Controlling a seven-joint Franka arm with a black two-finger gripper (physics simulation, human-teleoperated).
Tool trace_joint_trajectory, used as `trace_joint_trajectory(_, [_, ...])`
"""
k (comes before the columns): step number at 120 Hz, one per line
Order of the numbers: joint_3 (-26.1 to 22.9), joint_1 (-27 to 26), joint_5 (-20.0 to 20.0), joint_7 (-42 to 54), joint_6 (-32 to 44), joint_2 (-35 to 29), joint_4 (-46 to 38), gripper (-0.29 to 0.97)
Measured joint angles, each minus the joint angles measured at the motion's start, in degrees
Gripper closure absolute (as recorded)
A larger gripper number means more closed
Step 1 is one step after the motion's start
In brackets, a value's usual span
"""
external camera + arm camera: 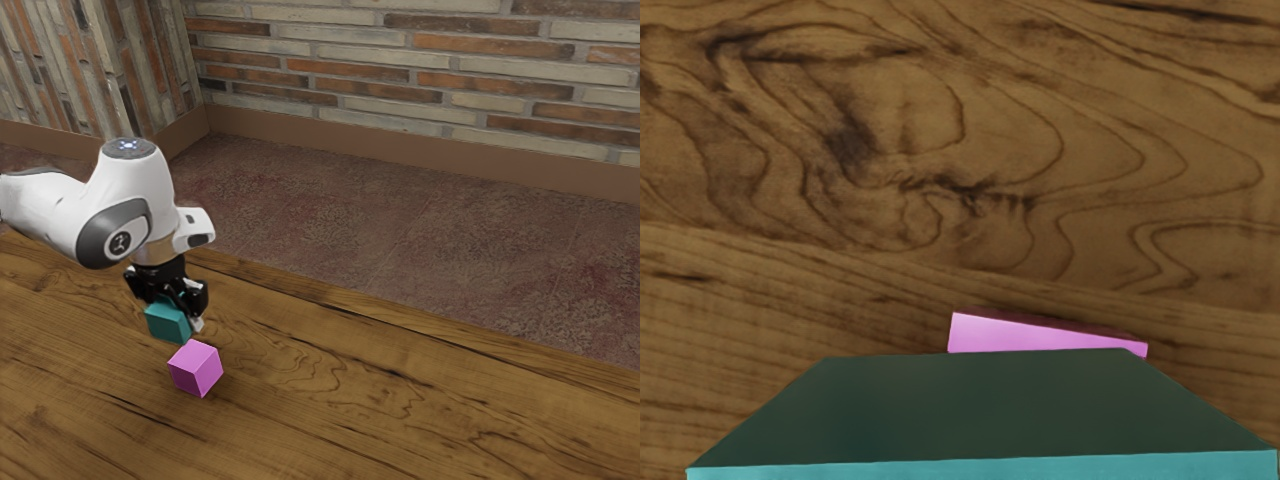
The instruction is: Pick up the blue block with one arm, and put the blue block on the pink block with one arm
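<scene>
The black gripper point(172, 306) clamps the blue block point(167, 323) from two sides, clear of the wooden table point(420, 400). The pink block point(195, 367) rests on the table just below it, towards the far edge; whether the blocks touch is unclear

No text, label, brand name or number can be read. The only sign is a small dark emblem on the grey round cap of the white robot arm's joint point(118, 240), above the black two-finger gripper point(172, 308) and toward the exterior view's left of it. The emblem is too small to make out.
</scene>
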Motion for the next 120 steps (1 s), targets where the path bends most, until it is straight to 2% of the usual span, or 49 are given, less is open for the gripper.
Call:
trace_joint_trajectory(47, [-0.1,0.6,-0.6,5.2,4.7,3.6,-0.2,0.41])
trace_joint_trajectory(72, [-0.1,0.7,-3.5,5.8,5.5,4.5,-1.2,0.41])
trace_joint_trajectory(120, [-0.2,-0.3,-6.4,7.0,6.2,6.1,-1.4,0.42])
